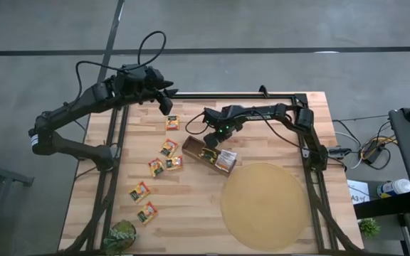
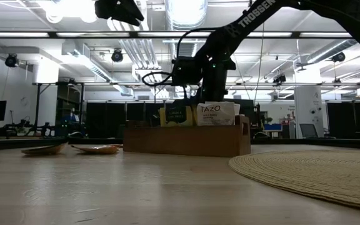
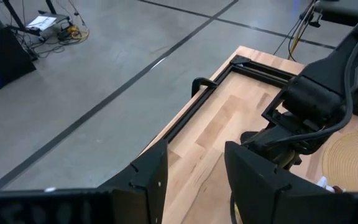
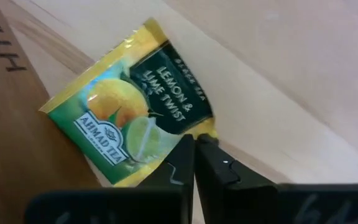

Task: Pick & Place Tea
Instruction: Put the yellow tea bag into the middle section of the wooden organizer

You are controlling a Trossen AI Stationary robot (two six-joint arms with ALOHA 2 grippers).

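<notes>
You see a glossy foil-like sachet [image 4: 129, 102], a smooth, matt wooden box [image 2: 186, 140], a rough woven mat [image 1: 264, 205], and a pale wood-grain table [image 1: 191, 213].

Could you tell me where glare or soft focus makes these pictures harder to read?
Low view: ceiling lights blaze white, leaving the right gripper a dark shape above the wooden box; the near table is soft. Right wrist view: sheen on the lemon sachet, blurred fingers. High view: even light.
</notes>
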